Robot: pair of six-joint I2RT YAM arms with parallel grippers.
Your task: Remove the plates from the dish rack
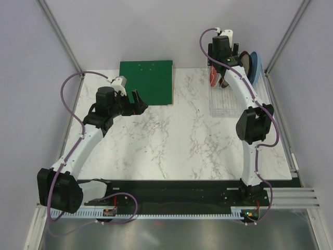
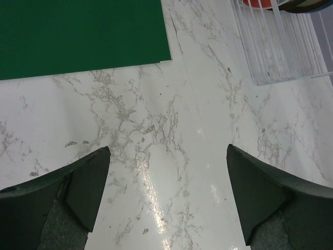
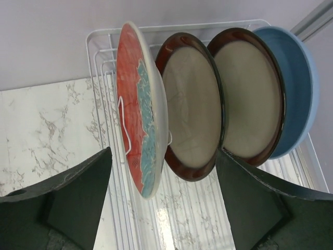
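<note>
The dish rack [image 1: 227,104] is seen at the far right of the counter [image 1: 182,135]. Stood on edge in it are a red plate [image 3: 139,109] with a teal-white face, two dark red-rimmed plates [image 3: 192,104] with beige centres, and a light blue plate [image 3: 296,88]. The right tool [image 3: 162,156] is held wide open and empty just before them, with the red plate framed between its fingers [image 3: 78,198]. The left tool [image 2: 167,151], likewise spread wide and empty, is held well apart over the counter, near a green board [image 2: 78,31].
</note>
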